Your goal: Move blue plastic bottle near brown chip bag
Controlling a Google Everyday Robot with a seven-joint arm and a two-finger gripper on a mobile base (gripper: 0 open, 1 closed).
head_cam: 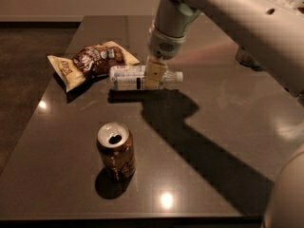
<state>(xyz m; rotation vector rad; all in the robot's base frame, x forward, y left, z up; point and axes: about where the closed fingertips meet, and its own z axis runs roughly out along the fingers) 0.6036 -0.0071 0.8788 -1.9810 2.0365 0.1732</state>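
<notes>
The gripper [155, 74], fingers clamped on the bottle [128, 77], holds it sideways just beside the bag [90, 63], so the carry looks nearly done and the next move is lowering onto the table [223, 127] and letting go.

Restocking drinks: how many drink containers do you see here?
2. The blue plastic bottle is held sideways in the claw beside the brown chip bag; the soda can stands near front. Another may hide behind the arm.
</notes>
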